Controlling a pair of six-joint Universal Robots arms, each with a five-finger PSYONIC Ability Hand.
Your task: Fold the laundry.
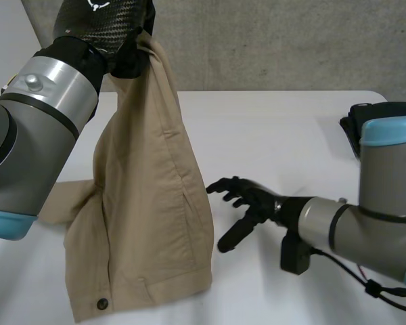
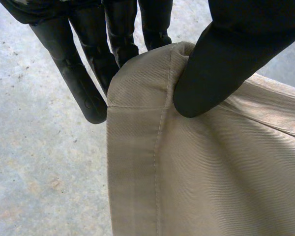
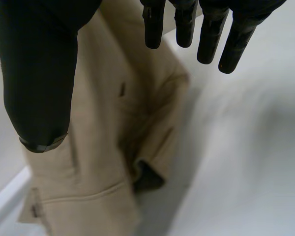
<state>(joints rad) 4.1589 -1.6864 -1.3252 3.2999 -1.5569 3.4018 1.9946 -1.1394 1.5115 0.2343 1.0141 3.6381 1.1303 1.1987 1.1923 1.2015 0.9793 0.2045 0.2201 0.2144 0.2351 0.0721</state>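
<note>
One small pinch is all that's keeping the beige twill garment (image 1: 155,203) up. The robot's black left hand (image 1: 127,57) has it high above the white table (image 1: 277,128), and in the left wrist view the thumb (image 2: 221,73) presses a stitched hem corner against the fingers (image 2: 88,78) behind it. The rest hangs in a long drape. The lower end, the bit with the dark round button (image 1: 103,303), hangs down smooth, and a flap trails out toward the left arm. The black right hand (image 1: 247,203) hovers low over the table just beside the cloth's hanging edge, fingers spread and relaxed, holding nothing. Biggest risk, probably: that grip is on a thick hem with not much cloth in it, so a tug on the hanging end could pull it free and dump everything in a heap. Also, if the right hand grabs whichever layer is closest, it could catch just one and twist the thing, so the fold comes out crooked. The dark gap between the layers (image 3: 147,178) looks like a snag spot for fingertips too.
</note>
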